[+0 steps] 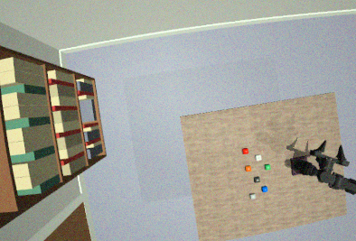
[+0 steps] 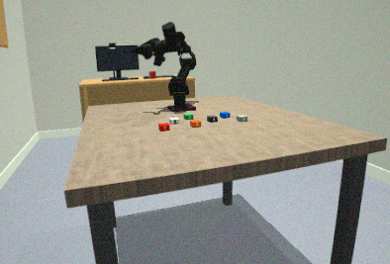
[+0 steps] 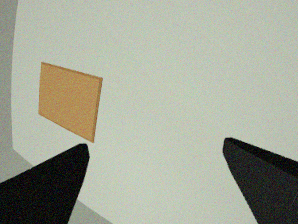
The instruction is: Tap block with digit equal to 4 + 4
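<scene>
Seven little colored blocks sat clustered on the wooden bench [image 1: 212, 208], dark arm [image 1: 332, 179] hung over its right edge, bookshelf [image 1: 100, 118] off left
</scene>
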